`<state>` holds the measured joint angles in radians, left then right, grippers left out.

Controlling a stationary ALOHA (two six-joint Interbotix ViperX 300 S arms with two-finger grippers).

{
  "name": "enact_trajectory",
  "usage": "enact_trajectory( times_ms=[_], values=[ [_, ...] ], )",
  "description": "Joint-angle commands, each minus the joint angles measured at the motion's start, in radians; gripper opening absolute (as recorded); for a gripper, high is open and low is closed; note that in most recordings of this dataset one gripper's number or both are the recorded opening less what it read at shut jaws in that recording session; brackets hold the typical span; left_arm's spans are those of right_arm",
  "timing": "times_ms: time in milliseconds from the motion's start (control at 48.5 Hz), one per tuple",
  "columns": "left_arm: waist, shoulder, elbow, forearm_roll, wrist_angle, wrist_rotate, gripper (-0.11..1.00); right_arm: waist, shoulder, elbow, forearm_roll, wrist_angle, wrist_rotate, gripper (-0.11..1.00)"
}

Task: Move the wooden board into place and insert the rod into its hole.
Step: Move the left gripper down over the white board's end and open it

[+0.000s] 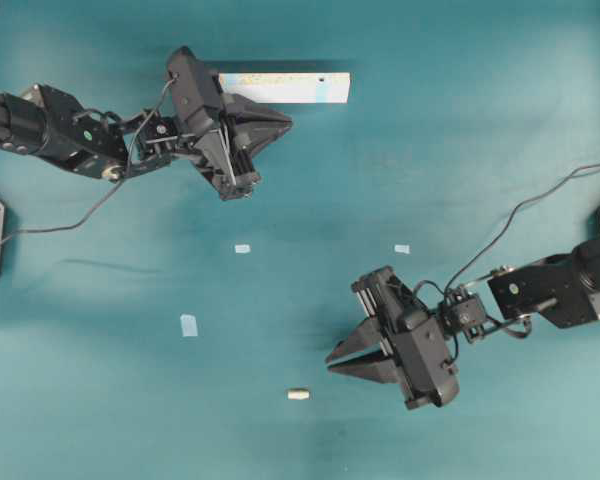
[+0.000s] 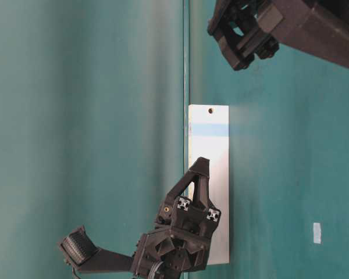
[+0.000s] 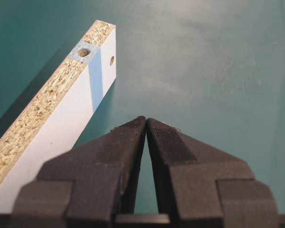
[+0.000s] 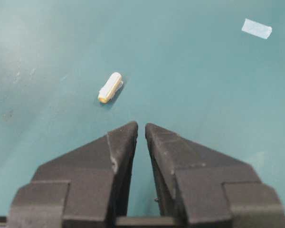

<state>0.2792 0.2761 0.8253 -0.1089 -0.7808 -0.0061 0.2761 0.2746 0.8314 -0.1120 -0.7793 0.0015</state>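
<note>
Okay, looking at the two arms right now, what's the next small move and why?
Probably open the left gripper and ease it toward the wooden board. Its jaws are shut and empty, and the board stands on edge just beside it, untouched. The rod lies loose ahead of the right gripper, also nearly shut and empty.

Lighting is even and moderately bright from above. Soft shadows fall beside the wooden board [image 1: 285, 87] and under both arms. Pale glare patches mark the table [image 1: 460, 150]. Wrist views blur at the near jaws; the table-level view is turned sideways.
</note>
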Motion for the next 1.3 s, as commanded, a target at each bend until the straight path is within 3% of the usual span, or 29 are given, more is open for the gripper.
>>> enact_trajectory(
  times_ms=[0, 41, 124, 185, 309, 371, 474, 577, 680, 845, 1051, 1277],
  values=[
    [0.0, -0.044, -0.018, 0.038, 0.054, 0.008, 0.16, 0.012, -0.023, -0.017, -0.003, -0.008, 0.005, 0.24],
    [0.0, -0.054, -0.028, 0.038, 0.101, 0.009, 0.14, 0.012, -0.031, -0.02, -0.008, 0.003, 0.009, 0.23],
    [0.0, -0.075, -0.044, 0.038, 0.204, 0.011, 0.0, 0.014, -0.04, -0.029, -0.015, 0.037, 0.02, 0.06],
    [0.0, -0.091, -0.054, 0.04, 0.265, 0.014, 0.0, 0.015, -0.048, -0.037, -0.02, 0.063, 0.028, 0.0],
    [0.002, -0.114, -0.051, 0.04, 0.285, 0.015, 0.01, 0.018, -0.057, -0.06, -0.026, 0.098, 0.035, 0.0],
    [0.002, -0.127, -0.046, 0.04, 0.291, 0.015, 0.09, 0.02, -0.058, -0.069, -0.028, 0.112, 0.035, 0.0],
    [0.0, -0.156, -0.038, 0.04, 0.314, 0.017, 0.37, 0.025, -0.064, -0.075, -0.026, 0.135, 0.037, 0.0],
    [0.002, -0.198, -0.029, 0.041, 0.37, 0.04, 0.68, 0.034, -0.071, -0.075, -0.028, 0.15, 0.038, 0.16],
    [0.003, -0.238, -0.02, 0.041, 0.439, 0.087, 0.88, 0.04, -0.075, -0.075, -0.028, 0.184, 0.038, 0.44],
    [0.02, -0.299, -0.008, 0.041, 0.538, 0.163, 0.91, 0.041, -0.086, -0.077, -0.026, 0.221, 0.038, 0.89],
    [0.114, -0.396, -0.003, 0.043, 0.647, 0.244, 0.91, 0.041, -0.098, -0.077, -0.028, 0.232, 0.038, 0.91],
    [0.207, -0.434, -0.015, 0.043, 0.749, 0.416, 0.91, 0.041, -0.1, -0.081, -0.028, 0.253, 0.038, 0.91]
  ],
)
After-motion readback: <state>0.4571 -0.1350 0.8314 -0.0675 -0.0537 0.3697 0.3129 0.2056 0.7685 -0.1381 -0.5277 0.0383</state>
